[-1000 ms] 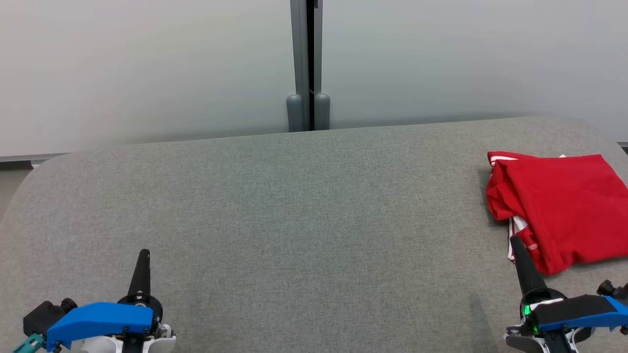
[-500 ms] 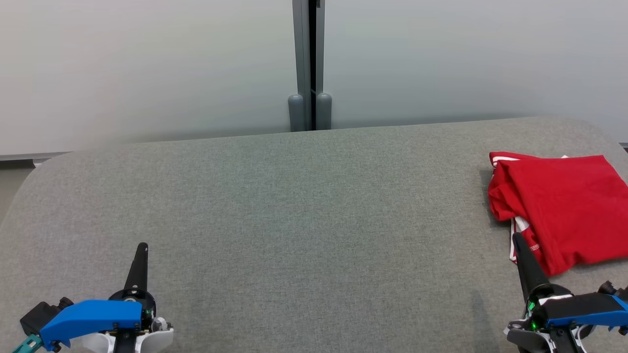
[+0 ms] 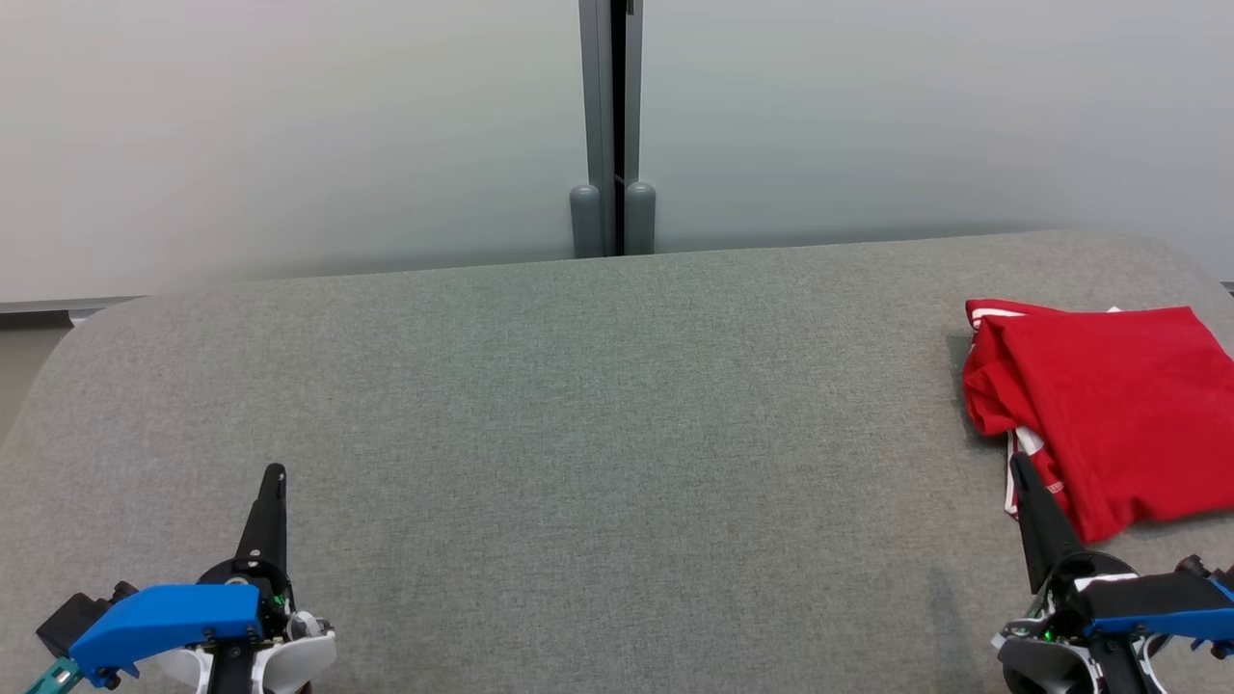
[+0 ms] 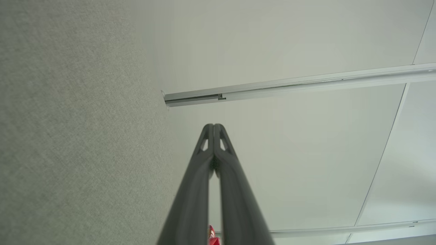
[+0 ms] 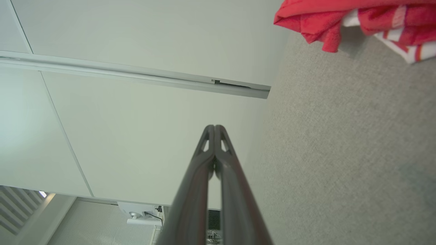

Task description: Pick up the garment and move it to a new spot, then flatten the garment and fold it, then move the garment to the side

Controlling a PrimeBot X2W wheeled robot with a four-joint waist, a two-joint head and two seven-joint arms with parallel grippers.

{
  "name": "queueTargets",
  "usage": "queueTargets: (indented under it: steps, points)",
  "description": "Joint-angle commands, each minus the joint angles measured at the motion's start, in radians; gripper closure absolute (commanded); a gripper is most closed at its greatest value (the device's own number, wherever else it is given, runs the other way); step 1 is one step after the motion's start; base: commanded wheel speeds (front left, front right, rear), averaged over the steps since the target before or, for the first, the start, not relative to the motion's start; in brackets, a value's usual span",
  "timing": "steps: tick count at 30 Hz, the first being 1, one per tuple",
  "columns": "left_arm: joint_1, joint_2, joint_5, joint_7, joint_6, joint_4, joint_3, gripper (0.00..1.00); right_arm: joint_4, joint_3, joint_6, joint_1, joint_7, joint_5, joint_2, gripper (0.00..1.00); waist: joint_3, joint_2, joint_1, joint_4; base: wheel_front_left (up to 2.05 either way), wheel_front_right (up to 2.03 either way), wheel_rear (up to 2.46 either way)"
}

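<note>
We face a pale partition wall (image 3: 289,125), with a grey post (image 3: 612,125) splitting it at twelve o'clock. Below it a grey cloth-covered surface (image 3: 617,434) with rounded corners runs across the head view.

The red garment (image 3: 1109,405), trimmed in white stripes, lies at three o'clock on the right edge of that surface. It is a compact folded stack, though its near-left corner looks a little loose. From that we judge the task all but finished: the garment looks flattened, folded and set to the side. At most a tidying of that corner could be left.

The left gripper (image 3: 275,477) sits at seven o'clock with its fingers pressed together on nothing, well apart from the garment. The right gripper (image 3: 1018,465) sits at four o'clock, likewise closed and empty. Its tip is just beside the garment's near hem, and in the right wrist view the cloth lies clear of the fingers.
</note>
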Motion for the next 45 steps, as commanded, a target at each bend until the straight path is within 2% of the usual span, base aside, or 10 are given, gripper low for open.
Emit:
queueTargets:
  steps: [1, 19, 45]
  points:
    - [-0.017, -0.003, -0.019, 0.008, -0.008, -0.004, 0.008, 1.00, 0.001, -0.004, 0.000, -0.020, 0.004, 0.023, -0.006, 1.00, 0.000, 0.0000, 0.0000, 0.001, 0.00, 0.00, 0.00]
    - [-0.030, -0.021, -0.125, 0.037, -0.033, -0.001, 0.041, 1.00, 0.021, -0.014, 0.000, -0.033, 0.023, 0.144, -0.003, 1.00, 0.001, 0.0000, 0.0000, 0.006, 0.00, 0.00, 0.00]
    - [-0.028, -0.022, -0.121, 0.038, -0.031, -0.002, 0.042, 1.00, 0.020, -0.018, 0.000, -0.033, 0.025, 0.135, 0.000, 1.00, 0.001, 0.0000, 0.0000, 0.006, 0.00, 0.00, 0.00]
